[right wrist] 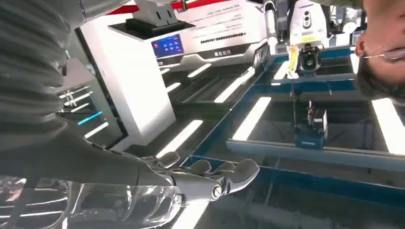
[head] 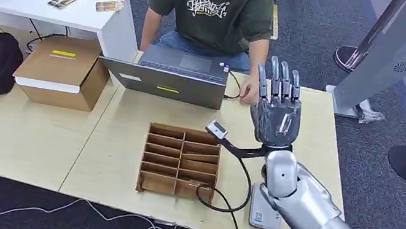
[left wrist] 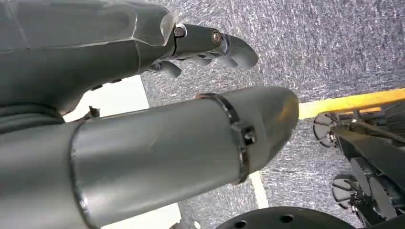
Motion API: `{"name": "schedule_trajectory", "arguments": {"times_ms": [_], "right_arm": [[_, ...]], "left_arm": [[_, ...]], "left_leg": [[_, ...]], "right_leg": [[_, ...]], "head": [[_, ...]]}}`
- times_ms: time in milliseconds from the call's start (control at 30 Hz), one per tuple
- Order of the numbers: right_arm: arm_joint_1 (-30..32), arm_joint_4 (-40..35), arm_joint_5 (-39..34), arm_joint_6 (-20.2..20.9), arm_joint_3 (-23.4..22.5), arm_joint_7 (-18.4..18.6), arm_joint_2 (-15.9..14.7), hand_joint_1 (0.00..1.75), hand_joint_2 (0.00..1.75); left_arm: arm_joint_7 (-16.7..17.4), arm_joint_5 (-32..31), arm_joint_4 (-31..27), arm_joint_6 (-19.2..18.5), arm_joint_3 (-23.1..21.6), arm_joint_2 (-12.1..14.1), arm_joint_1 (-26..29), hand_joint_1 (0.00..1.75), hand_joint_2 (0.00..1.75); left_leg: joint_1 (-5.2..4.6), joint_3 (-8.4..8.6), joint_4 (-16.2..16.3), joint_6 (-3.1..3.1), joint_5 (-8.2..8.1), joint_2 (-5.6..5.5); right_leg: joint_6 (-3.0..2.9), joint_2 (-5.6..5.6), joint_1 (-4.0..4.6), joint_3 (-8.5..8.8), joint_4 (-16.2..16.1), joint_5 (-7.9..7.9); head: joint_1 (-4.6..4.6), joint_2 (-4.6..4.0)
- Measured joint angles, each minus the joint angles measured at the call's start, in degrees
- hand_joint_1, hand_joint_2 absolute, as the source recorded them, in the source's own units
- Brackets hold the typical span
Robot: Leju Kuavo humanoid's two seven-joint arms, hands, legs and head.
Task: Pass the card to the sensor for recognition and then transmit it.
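Ceiling behind right hand [right wrist: 210, 179], wrist-side.

The person [head: 212, 10] is cut off at the head view's top edge, face hidden.

Matt cardboard organizer [head: 180, 162], light-wood-look table [head: 125, 120]
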Motion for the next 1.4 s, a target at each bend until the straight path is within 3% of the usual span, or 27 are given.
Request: {"name": "schedule_trajectory", "arguments": {"times_ms": [433, 700, 800, 867, 933, 1033, 1133, 1233, 1400], "right_arm": [[8.4, -5.5, 0.0, 0.0, -2.3, 0.8, -4.9, 0.0, 1.75], [13.3, -9.0, 0.0, 1.5, -4.1, 0.8, -5.7, 0.0, 1.75], [15.7, -11.4, 0.0, 0.7, -7.3, 0.3, -5.7, 0.0, 1.75], [18.8, -15.0, 0.0, 0.1, -11.9, -3.0, -5.6, 0.0, 1.75], [21.8, -19.3, 0.0, 0.0, -19.2, -9.5, -4.5, 0.0, 1.75], [25.7, -26.5, 0.0, 0.0, -32.1, -22.8, 0.4, 0.0, 1.75], [27.9, -32.2, -0.8, 0.0, -42.0, -30.3, 4.7, 0.0, 1.75], [29.1, -36.0, -1.2, 0.0, -49.4, -33.3, 7.6, 0.0, 1.75], [30.7, -39.0, -0.4, 0.0, -55.6, -34.6, 11.2, 0.0, 1.75]], "left_arm": [[-0.2, -0.6, 0.0, 0.0, 0.0, 0.0, 0.0, 0.0, 0.0], [-0.8, -0.8, 0.0, 0.0, 0.0, 0.0, 0.0, 0.0, 0.0], [-0.9, -0.3, 0.0, 0.1, 0.0, 0.0, 0.0, 0.0, 0.0], [-0.9, -0.1, 0.0, 0.2, 0.0, 0.0, 0.0, 0.0, 0.0], [-0.9, -0.1, 0.0, 0.5, 0.0, 0.0, 0.1, 0.0, 0.0], [-0.9, -0.1, 0.0, 0.9, 0.0, -0.1, 0.2, 0.0, 0.0], [-0.9, -0.2, 0.0, 1.0, 0.0, -0.1, 0.2, 0.0, 0.0], [-0.9, -0.1, 0.0, 1.0, 0.0, -0.1, 0.3, 0.0, 0.0], [-0.9, 0.1, 0.0, 1.0, 0.0, -0.3, 0.2, 0.0, 0.0]], "left_leg": [[-0.01, 0.0, 0.0, 0.02, -0.02, 0.0], [0.0, 0.0, 0.0, 0.04, -0.03, 0.0], [-0.01, -0.02, 0.0, 0.04, -0.03, -0.01], [-0.01, -0.08, 0.0, 0.04, -0.03, -0.12], [-0.01, -0.14, 0.0, 0.04, -0.03, -0.16], [-0.01, -0.13, 0.0, 0.0, -0.06, -0.12], [0.0, -0.1, 0.0, 0.01, -0.07, -0.17], [-0.01, -0.11, 0.0, 0.0, -0.07, -0.14], [-0.02, -0.06, 0.0, 0.0, -0.07, -0.09]], "right_leg": [[0.0, 0.0, 0.0, 0.0, 0.0, 0.0], [0.0, 0.0, 0.0, 0.0, 0.0, -0.01], [0.0, -0.03, 0.0, 0.01, 0.0, -0.01], [0.02, -0.14, 0.0, 0.01, 0.0, -0.02], [0.02, -0.18, 0.0, 0.01, 0.0, -0.03], [0.01, -0.15, -0.01, -0.03, 0.0, -0.04], [0.01, -0.24, -0.01, -0.03, 0.0, -0.09], [0.01, -0.22, -0.01, -0.02, 0.0, -0.08], [0.01, -0.15, -0.01, -0.02, 0.0, -0.08]], "head": [[0.0, 0.0], [0.0, -0.02], [0.0, 0.0], [0.0, 0.0], [0.0, 0.0], [0.04, 0.0], [0.02, 0.0], [0.0, 0.0], [0.0, 0.0]]}}
